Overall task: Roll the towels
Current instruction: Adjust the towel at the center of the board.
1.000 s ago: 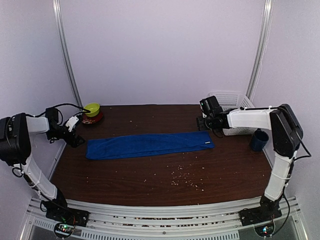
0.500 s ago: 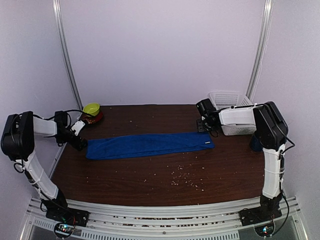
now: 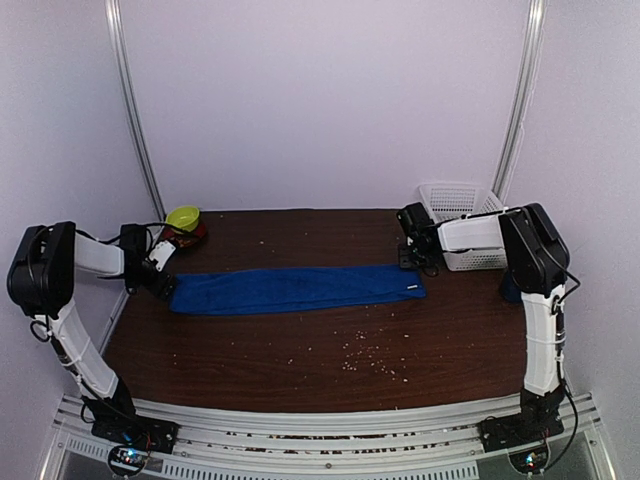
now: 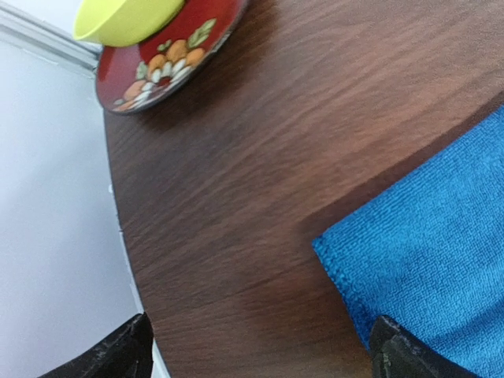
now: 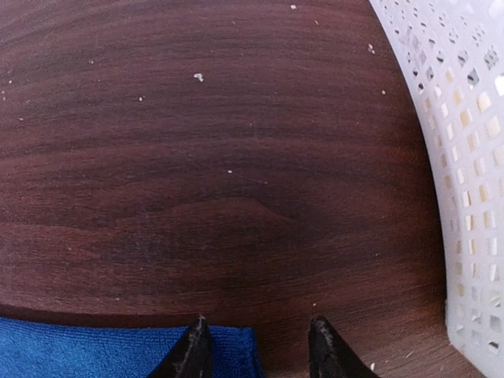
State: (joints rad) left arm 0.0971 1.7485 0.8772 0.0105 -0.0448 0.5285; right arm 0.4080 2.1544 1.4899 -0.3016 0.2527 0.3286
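Observation:
A royal blue towel (image 3: pixel 297 289) lies flat and stretched out left to right across the brown table (image 3: pixel 300 350). My left gripper (image 3: pixel 160 281) is low at its left end and open wide. In the left wrist view one finger (image 4: pixel 398 356) is over the towel (image 4: pixel 429 260), and the other finger is at the table's left edge. My right gripper (image 3: pixel 410 256) is at the towel's far right corner. Its jaws (image 5: pixel 260 354) stand open, with the towel's corner (image 5: pixel 236 346) between the fingertips (image 5: pixel 193 350).
A white mesh basket (image 3: pixel 462 203) stands at the back right, close beside my right gripper, and shows as a wall (image 5: pixel 472 157) in the right wrist view. A yellow-green bowl (image 3: pixel 183 216) on a red plate (image 4: pixel 165 67) sits at the back left. Crumbs (image 3: pixel 370 360) dot the front of the table.
My left gripper has come down at the towel's left end. My right gripper has come down to the towel's far right corner and its jaws have narrowed.

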